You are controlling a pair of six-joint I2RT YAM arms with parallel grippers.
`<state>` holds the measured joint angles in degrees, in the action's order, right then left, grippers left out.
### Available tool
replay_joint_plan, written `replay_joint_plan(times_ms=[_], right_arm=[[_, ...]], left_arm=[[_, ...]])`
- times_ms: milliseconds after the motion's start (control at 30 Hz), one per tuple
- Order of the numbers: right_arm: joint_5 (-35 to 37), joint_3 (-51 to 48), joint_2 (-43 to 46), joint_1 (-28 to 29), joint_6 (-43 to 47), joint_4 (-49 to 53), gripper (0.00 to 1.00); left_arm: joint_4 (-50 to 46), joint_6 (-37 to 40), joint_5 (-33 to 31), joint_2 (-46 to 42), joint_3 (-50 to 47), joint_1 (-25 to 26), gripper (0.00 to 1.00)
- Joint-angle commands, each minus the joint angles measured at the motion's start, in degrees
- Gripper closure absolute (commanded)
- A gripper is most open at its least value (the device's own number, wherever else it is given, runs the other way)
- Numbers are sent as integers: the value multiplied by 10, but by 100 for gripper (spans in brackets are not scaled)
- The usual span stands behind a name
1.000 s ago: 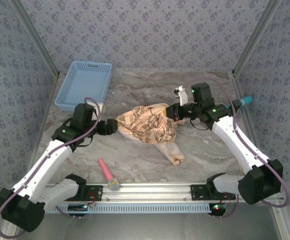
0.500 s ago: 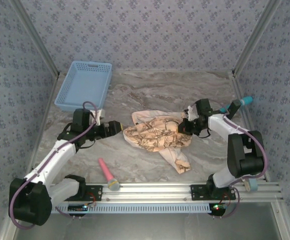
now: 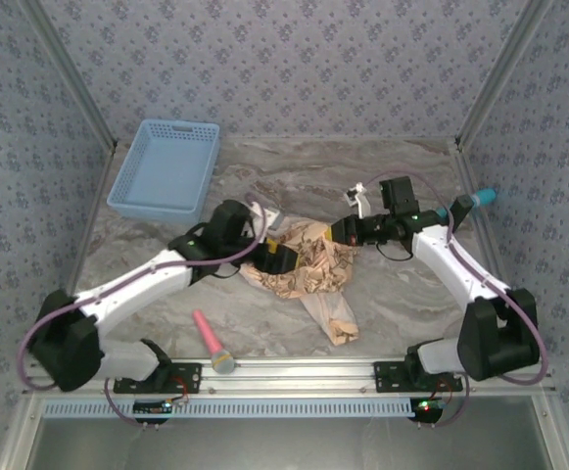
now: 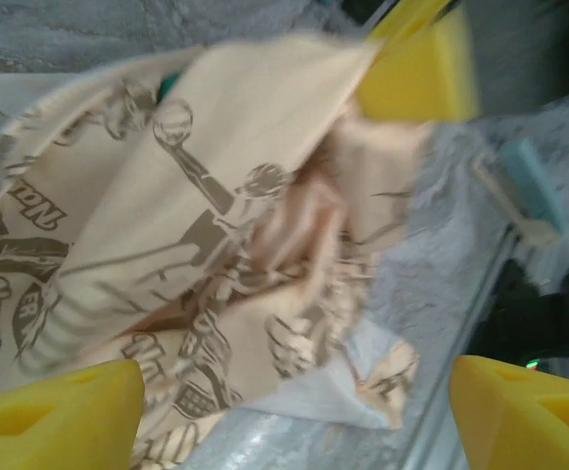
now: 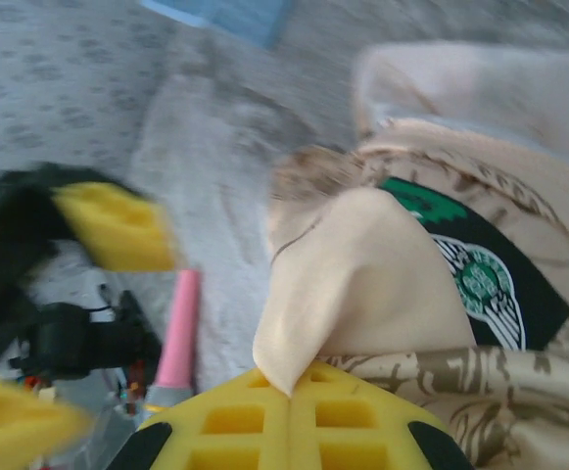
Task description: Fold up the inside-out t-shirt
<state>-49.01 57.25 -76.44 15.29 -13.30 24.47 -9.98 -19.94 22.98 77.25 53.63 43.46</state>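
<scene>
The inside-out t-shirt [image 3: 315,276] lies crumpled in the middle of the marble table, peach-tan with dark brown prints, one part trailing toward the near edge. My left gripper [image 3: 276,258] sits over the shirt's left side. In the left wrist view it [image 4: 284,421] is open, yellow fingers [image 4: 54,411] wide apart, with bunched cloth [image 4: 215,196] between and beyond them. My right gripper [image 3: 343,233] is at the shirt's upper right. In the right wrist view it [image 5: 292,394] is shut on a pale fold of the shirt [image 5: 362,284], near a black and green label [image 5: 480,279].
A blue basket [image 3: 166,166] stands at the back left. A pink-handled tool [image 3: 211,343] lies near the front rail and also shows as the pink handle [image 5: 178,333]. A teal-tipped tool [image 3: 472,202] rests by the right wall.
The left arm has swung right, from beside the shirt onto its left side. The right gripper has stayed shut on the cloth and shifted slightly. The shirt has bunched tighter.
</scene>
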Motion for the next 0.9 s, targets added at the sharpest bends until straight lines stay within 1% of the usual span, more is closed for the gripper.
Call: replay_joint_plan(times_ms=[0,33,133,167,200,233,300,333,367,400,467,500,533,567,633,667,733,767,800,833,867], right_arm=[[-74,56,40,10,-10,2,100],[-83,67,46,10,-16,3,100],[-112,89,61,9,-32,3,100],[-116,92,66,9,-40,5,100],[-116,94,69,7,-44,7,100],[-110,94,70,5,-43,17,100],[-62,92,70,-3,-26,54,100],[-16,85,70,-11,-24,73,99],[37,74,70,-23,-26,89,96],[92,64,70,-32,-23,97,95],[242,32,64,-43,-9,126,95],[295,16,58,-45,-1,127,95],[334,-5,50,-47,10,117,95],[364,-29,40,-49,13,103,95],[398,-69,16,-52,10,58,90],[400,-83,-2,-53,2,43,83],[346,-85,-34,-63,-13,40,80],[342,-83,-42,-62,-25,40,78],[350,-80,-45,-59,-33,44,72],[372,-71,-45,-51,-36,58,64],[398,-57,-43,-40,-31,80,59]], left_arm=[[-25,67,-70,57,60,8,19],[-42,72,-85,77,79,8,17],[-64,77,-123,112,113,7,17],[-57,74,-125,119,115,5,19],[-48,74,-118,120,116,3,25],[-40,77,-106,118,114,1,37],[-29,75,-92,105,107,-13,82],[-19,70,-69,93,97,-28,100],[-1,65,-33,76,80,-45,100],[21,62,5,59,60,-60,100],[76,62,86,18,6,-85,100],[93,68,126,3,-16,-91,100],[107,73,149,-12,-36,-96,100],[121,68,157,-25,-56,-99,100],[153,47,169,-43,-92,-108,100],[170,28,171,-48,-109,-114,100],[181,4,166,-50,-128,-123,100],[178,0,166,-46,-135,-124,100],[173,-2,162,-42,-142,-124,100],[165,-4,161,-36,-147,-124,100],[154,-4,159,-27,-151,-124,100]])
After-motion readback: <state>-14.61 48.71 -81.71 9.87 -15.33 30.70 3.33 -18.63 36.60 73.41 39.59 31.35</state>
